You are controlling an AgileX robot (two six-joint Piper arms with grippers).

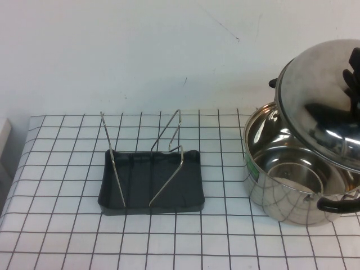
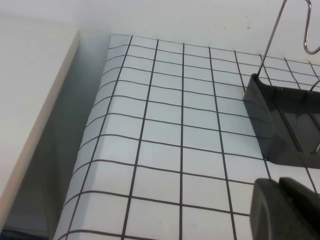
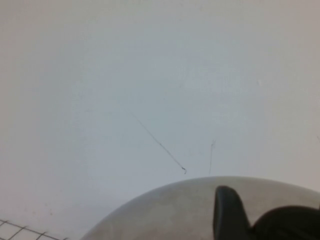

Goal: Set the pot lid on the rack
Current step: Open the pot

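The pot lid (image 1: 315, 95), shiny and domed, hangs tilted in the air above the open steel pot (image 1: 281, 185) at the right of the table. My right gripper (image 1: 353, 73) is shut on the lid at its black knob (image 3: 292, 224). In the right wrist view one dark finger (image 3: 227, 215) lies against the lid's dome (image 3: 165, 215). The rack (image 1: 151, 185), a dark grey tray with silver wire uprights (image 1: 169, 169), stands empty at the table's middle, left of the pot. My left gripper (image 2: 282, 210) is shut and empty, well above the cloth, in front of the rack (image 2: 272, 120) and to its left; it is outside the high view.
A white gridded cloth (image 1: 67, 169) covers the table. A white wall stands close behind. A white board (image 2: 30, 100) lies past the table's left edge. The pot's black handle (image 1: 337, 205) sticks out toward the front.
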